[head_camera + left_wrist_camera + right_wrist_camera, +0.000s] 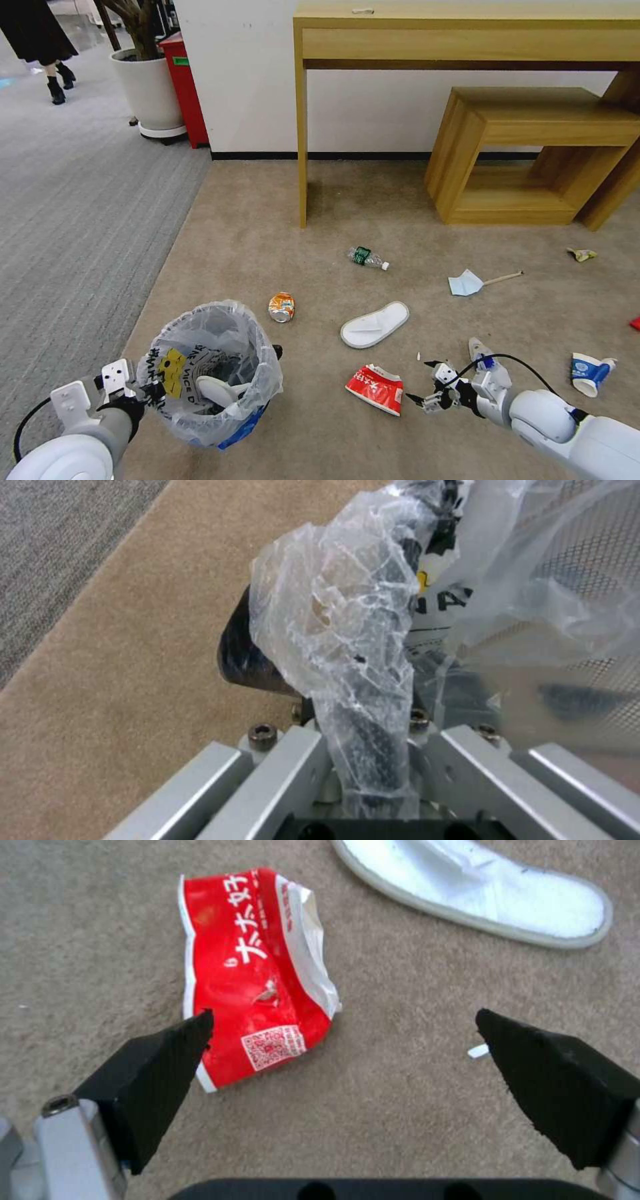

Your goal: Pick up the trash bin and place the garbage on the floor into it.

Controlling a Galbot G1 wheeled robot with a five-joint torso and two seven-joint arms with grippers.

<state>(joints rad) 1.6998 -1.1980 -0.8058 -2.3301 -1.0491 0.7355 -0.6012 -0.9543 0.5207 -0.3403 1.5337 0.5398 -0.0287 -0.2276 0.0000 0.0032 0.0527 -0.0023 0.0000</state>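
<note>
Hiding left gripper (363, 760) fingertips, bag-lined trash bin (210, 373)

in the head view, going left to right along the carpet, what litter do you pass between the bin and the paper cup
trash bin → crushed orange can → red packet → right gripper → blue mask → paper cup

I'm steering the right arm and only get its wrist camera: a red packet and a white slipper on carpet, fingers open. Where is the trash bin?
Observer: The trash bin is on the robot's left of the red packet, gripped at its rim by the left gripper.
Operator: Anything inside it?
Observer: Yes, what looks like a white slipper lies in the bag.
Operator: Any other litter close to the bin?
Observer: A crushed orange can lies on the carpet just beyond it.
</note>
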